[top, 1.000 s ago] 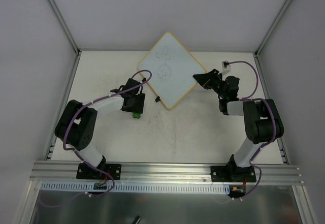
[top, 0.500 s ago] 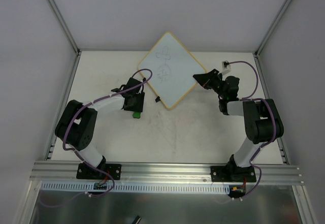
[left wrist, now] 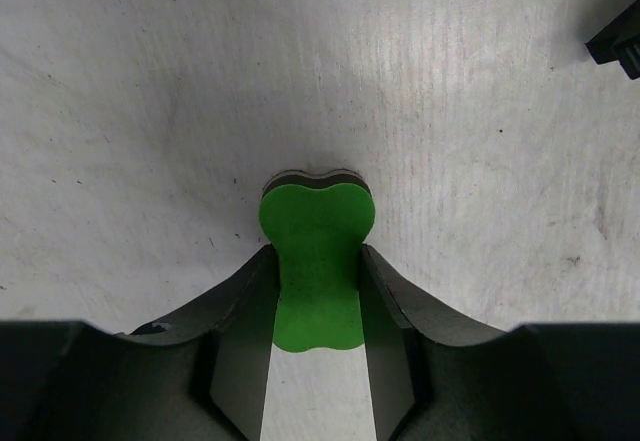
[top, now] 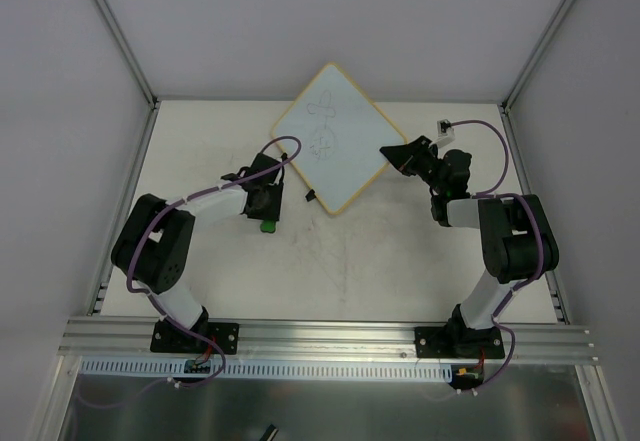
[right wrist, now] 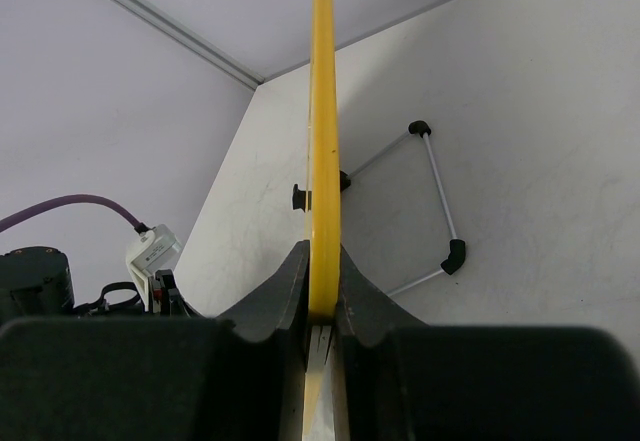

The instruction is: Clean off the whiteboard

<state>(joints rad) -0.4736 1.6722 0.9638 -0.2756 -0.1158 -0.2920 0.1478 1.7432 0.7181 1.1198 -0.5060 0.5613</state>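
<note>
Starting from the whiteboard (top: 330, 141): placed at the far middle of the table (top: 380, 271), turned like a diamond, with its far corner up in front of the back wall (top: 330, 21), so probably tilted and not lying flat. Carries faint dark doodles (top: 322, 126) on the far half, so nothing wiped as far as can be seen; to be judged that the whole erasing is left to do. Held at its right corner by the right gripper (top: 397, 155), jaws closed tight on the thin yellow rim (right wrist: 322, 111) in the right wrist view. Further left, near the near-left edge of the board but apart from it, the left gripper (top: 267, 217), jaws clamped on the narrow waist of a small green eraser (left wrist: 317, 251), far end of it touching or almost touching the table; cannot tell which. Seems prepared, then: board fixed, eraser in the jaws, but not yet brought onto the board. For the way there, probably needs to rise over the near-left rim, with a small black clip (top: 310, 197) sticking out just beside the near corner, better avoided. Plenty of bare table in front and on both sides. Little room behind, because of the back wall, and none at the right corner, taken by the right gripper.
</note>
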